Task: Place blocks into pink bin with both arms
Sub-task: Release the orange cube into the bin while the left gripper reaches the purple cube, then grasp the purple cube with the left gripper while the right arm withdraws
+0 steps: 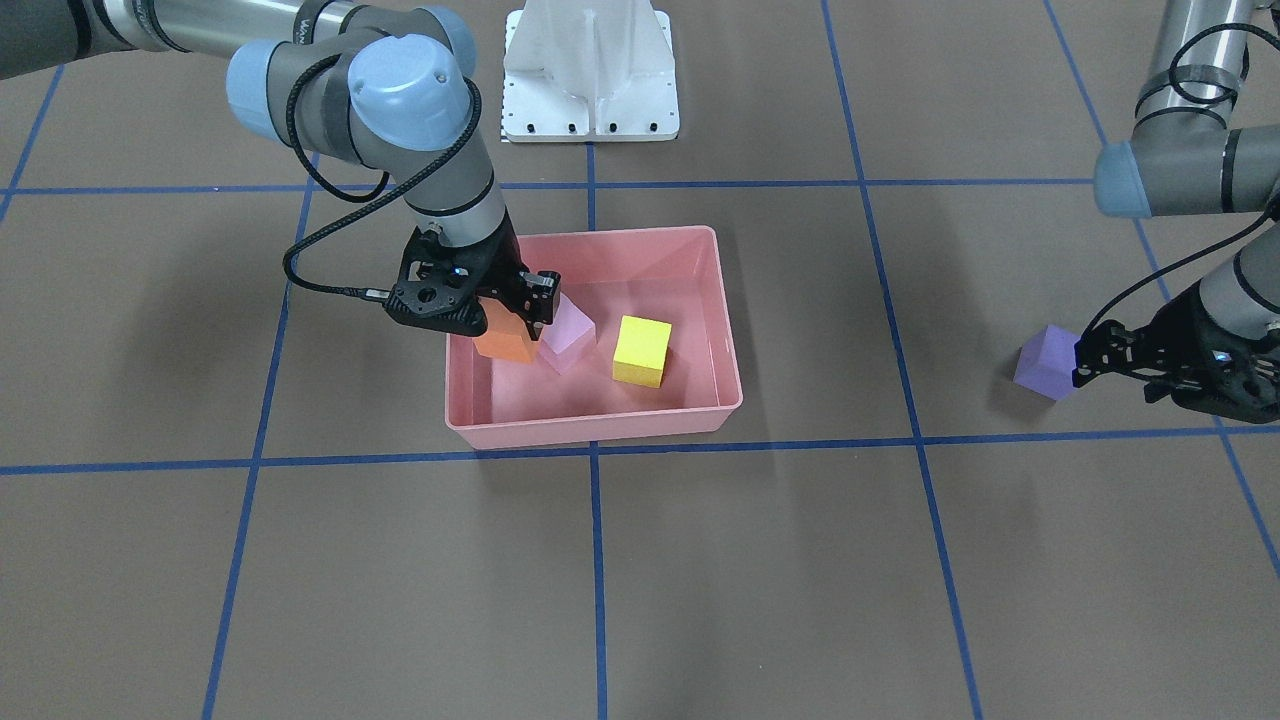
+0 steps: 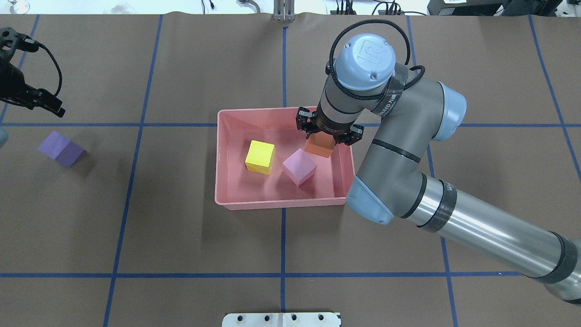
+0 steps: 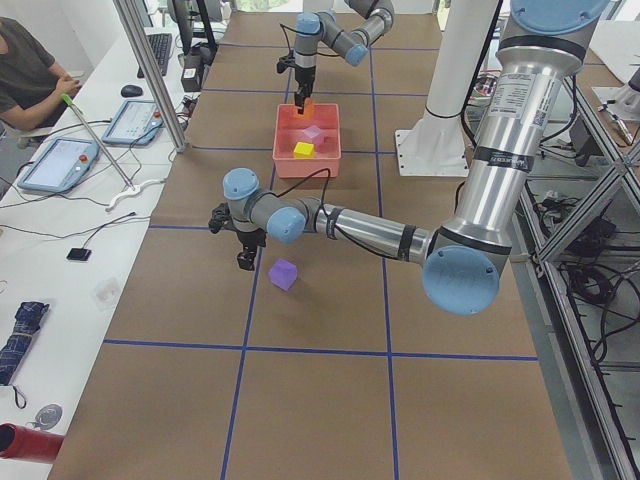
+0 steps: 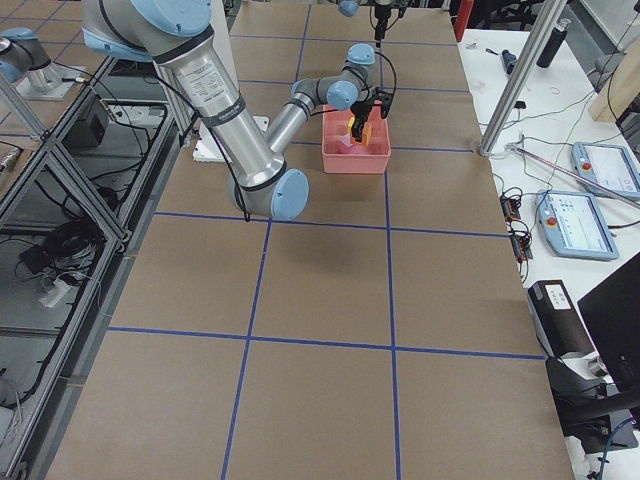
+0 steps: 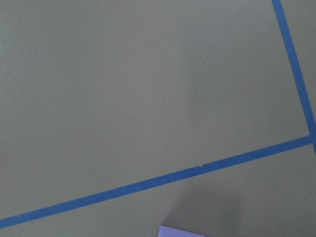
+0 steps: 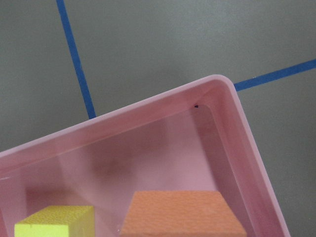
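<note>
Right gripper [image 2: 327,136] is clamped on the orange block [image 2: 319,147], holding it within the 3 o'clock end of the pink bin [image 2: 277,203] in the overhead view, not yet released. The yellow block [image 2: 260,156] toward 9 o'clock and the lilac block [image 2: 299,167] near the middle already lie inside, so I judge 2 of 4 done and a 3rd close. Left gripper [image 1: 1082,360], jaws apparently parted and empty, hovers by the purple block [image 2: 61,148], which sits on the table well out at 9 o'clock of the bin.

purple block [image 2: 61,148] clear all round, bin [image 2: 277,203] roomy
</note>
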You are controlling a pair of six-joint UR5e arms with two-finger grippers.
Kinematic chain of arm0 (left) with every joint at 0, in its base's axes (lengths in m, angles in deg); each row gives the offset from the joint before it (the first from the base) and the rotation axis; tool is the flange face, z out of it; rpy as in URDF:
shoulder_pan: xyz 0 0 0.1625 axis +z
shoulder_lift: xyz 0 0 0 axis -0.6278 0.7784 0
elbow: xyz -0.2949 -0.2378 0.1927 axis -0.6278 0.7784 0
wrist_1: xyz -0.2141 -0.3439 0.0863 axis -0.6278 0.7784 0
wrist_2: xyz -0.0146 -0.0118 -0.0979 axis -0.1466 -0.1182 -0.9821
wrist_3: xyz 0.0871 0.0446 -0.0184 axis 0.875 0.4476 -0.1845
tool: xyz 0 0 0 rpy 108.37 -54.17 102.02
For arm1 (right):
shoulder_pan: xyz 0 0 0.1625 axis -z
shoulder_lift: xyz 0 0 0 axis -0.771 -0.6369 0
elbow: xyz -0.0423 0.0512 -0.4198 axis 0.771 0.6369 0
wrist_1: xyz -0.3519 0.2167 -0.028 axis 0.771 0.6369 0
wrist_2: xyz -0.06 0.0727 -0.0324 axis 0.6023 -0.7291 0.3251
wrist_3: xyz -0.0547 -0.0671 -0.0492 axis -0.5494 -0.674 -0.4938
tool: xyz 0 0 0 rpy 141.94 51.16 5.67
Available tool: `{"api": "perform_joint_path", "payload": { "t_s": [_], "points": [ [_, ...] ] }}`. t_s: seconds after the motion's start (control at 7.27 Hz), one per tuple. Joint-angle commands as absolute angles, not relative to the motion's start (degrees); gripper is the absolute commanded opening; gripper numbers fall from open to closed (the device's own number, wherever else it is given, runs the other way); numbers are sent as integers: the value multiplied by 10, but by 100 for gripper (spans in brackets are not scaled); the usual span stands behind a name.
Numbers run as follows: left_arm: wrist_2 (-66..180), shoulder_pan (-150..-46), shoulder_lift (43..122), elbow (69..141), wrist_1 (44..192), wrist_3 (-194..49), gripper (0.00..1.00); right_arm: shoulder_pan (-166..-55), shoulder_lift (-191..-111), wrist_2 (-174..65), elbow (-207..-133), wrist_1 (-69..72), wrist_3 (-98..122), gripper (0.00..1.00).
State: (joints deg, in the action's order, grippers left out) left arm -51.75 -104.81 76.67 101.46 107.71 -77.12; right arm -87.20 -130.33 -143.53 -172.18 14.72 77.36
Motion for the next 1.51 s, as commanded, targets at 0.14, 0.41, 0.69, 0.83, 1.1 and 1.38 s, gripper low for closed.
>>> {"api": "perform_joint_path", "payload": {
  "t_s": [0.14,0.41,0.69,0.83,1.1,1.38],
  "points": [
    [-520,-1028,767,1011,1076,-728,87,-872,-1304,-1419,-1729,147,764,100],
    [-516,-1017,756,1011,1076,-719,87,-896,-1319,-1452,-1746,147,727,100],
    [-518,-1005,748,1010,1074,-720,87,-958,-1365,-1521,-1791,148,678,100],
    [-520,-992,743,1010,1075,-726,87,-985,-1383,-1547,-1796,149,643,100],
    [-520,-987,740,1009,1076,-723,87,-1027,-1420,-1576,-1801,148,576,100],
    [-514,-987,739,1007,1076,-722,87,-1048,-1432,-1596,-1801,148,559,100]
  ]
}}
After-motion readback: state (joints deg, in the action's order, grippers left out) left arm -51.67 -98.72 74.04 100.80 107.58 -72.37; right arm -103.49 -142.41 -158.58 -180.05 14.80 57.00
